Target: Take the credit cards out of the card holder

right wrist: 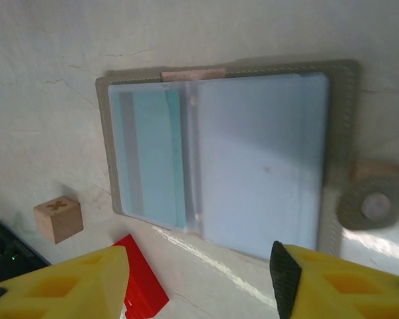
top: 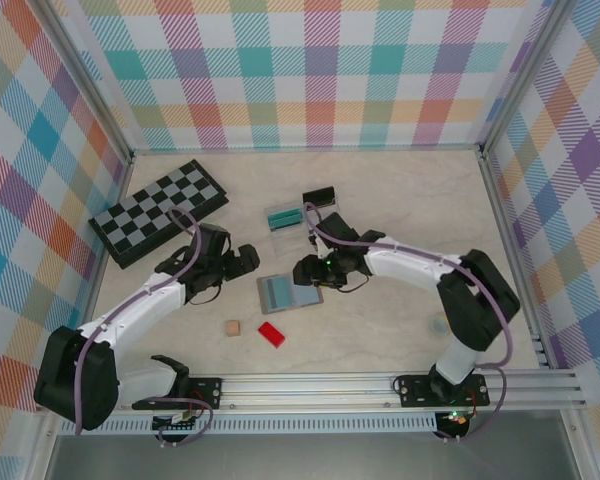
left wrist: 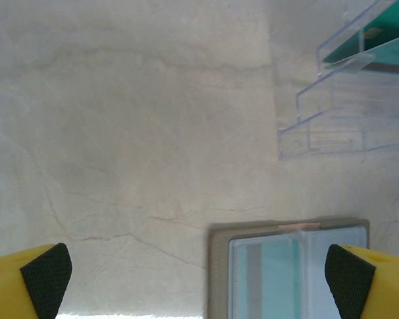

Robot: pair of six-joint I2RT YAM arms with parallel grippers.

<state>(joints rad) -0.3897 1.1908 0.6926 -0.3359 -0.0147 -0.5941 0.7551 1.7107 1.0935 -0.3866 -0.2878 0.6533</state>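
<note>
The card holder (top: 290, 293) lies open and flat on the table, grey-edged with two blue-grey panels. A teal credit card with a grey stripe (right wrist: 149, 156) sits in one clear pocket. The other panel (right wrist: 259, 166) looks bare. Another teal card (top: 283, 214) stands in a clear plastic rack (left wrist: 332, 113), and a black card (top: 320, 196) lies just behind it. My left gripper (top: 242, 262) hovers left of the holder, open wide (left wrist: 198, 276), the holder (left wrist: 289, 269) by its right finger. My right gripper (top: 305, 270) is over the holder's right edge, open (right wrist: 199, 272) and holding nothing.
A black-and-grey chessboard (top: 160, 210) lies at the back left. A small red block (top: 271, 334) and a wooden cube (top: 233, 328) sit in front of the holder; both show in the right wrist view, the red block (right wrist: 143, 286) and the cube (right wrist: 58, 218). Checkered walls enclose the table.
</note>
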